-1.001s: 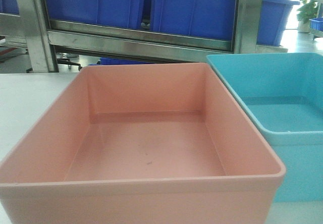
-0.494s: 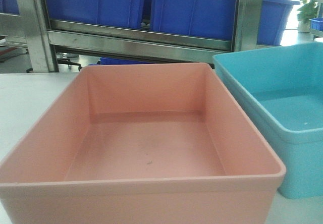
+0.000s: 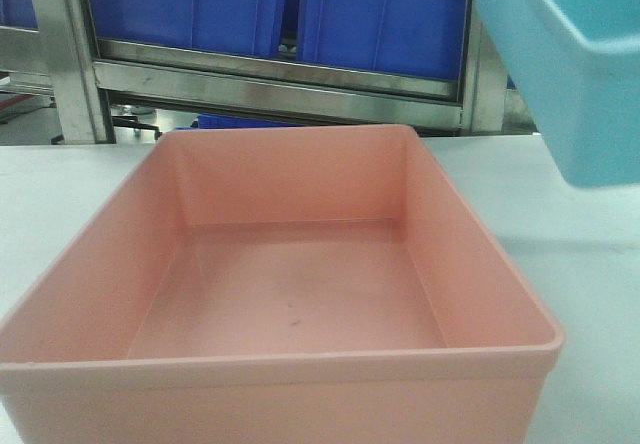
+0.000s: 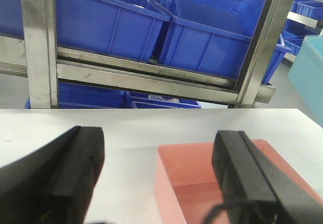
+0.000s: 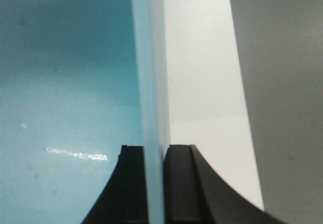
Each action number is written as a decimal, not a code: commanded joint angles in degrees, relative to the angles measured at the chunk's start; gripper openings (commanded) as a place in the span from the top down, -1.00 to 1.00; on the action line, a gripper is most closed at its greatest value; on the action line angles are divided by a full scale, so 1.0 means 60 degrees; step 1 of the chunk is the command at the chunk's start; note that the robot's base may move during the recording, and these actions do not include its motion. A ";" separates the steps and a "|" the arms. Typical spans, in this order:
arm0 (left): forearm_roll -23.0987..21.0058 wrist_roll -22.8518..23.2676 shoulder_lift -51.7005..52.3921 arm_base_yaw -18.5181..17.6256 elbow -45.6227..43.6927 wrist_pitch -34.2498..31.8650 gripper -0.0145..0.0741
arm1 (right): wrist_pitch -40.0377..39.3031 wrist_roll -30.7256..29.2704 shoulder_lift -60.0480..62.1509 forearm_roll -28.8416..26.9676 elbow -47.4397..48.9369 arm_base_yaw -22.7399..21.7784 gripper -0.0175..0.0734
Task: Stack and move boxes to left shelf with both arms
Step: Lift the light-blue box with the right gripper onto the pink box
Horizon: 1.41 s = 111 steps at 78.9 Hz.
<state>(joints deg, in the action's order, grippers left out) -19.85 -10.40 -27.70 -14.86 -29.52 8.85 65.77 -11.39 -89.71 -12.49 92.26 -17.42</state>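
The pink box (image 3: 300, 294) sat nearest on the table (image 3: 60, 184), with the left gripper (image 4: 159, 178) wide open and empty held back to its left. Up and right of the pink box, the right gripper (image 5: 154, 183) pinched one wall of the tilted blue box (image 3: 570, 74). Such a thin hold could let it swing or slip. The rack (image 3: 280, 89) stood behind.

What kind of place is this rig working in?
Probably a warehouse or factory parts-storage area: a stainless-steel rack loaded with dark blue crates, further crates stacked beyond it, and a white worktable in front.
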 commanded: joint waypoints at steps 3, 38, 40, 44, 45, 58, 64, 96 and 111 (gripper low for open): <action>-0.0114 -0.0011 -0.0028 -0.0005 -0.0278 -0.0700 -0.15 | -0.0142 0.1154 0.0892 -0.1176 0.0499 0.0386 0.49; -0.0114 -0.0011 -0.0028 -0.0005 -0.0278 -0.0700 -0.15 | 0.0549 0.5172 0.1254 -0.0092 -0.0079 0.5181 0.49; -0.0114 -0.0011 -0.0028 -0.0005 -0.0278 -0.0700 -0.15 | 0.0437 0.5344 0.1254 -0.0012 -0.0210 0.5363 0.49; -0.0114 -0.0011 -0.0028 -0.0005 -0.0278 -0.0700 -0.15 | 0.0178 0.5702 0.1254 0.0089 -0.0468 0.5813 0.49; -0.0114 -0.0011 -0.0028 -0.0005 -0.0278 -0.0700 -0.15 | 0.0109 0.5774 0.1254 0.0101 -0.0526 0.5919 0.49; -0.0114 -0.0011 -0.0028 -0.0005 -0.0278 -0.0700 -0.15 | -0.0574 0.6555 0.1232 0.0591 -0.1143 0.7000 0.49; -0.0114 -0.0011 -0.0028 -0.0005 -0.0278 -0.0700 -0.15 | -0.0649 0.6949 0.1131 0.1132 -0.1261 0.7458 0.49; -0.0114 -0.0011 -0.0028 -0.0005 -0.0278 -0.0700 -0.15 | -0.1192 0.7373 0.0079 0.1481 -0.1252 0.8061 0.49; -0.0114 -0.0011 -0.0028 -0.0005 -0.0278 -0.0700 -0.15 | -0.1102 0.7285 0.0048 0.1430 -0.1261 0.8061 0.49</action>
<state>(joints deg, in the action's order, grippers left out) -19.85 -10.40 -27.70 -14.86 -29.52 8.85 63.08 32.24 -92.30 -2.45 82.94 30.96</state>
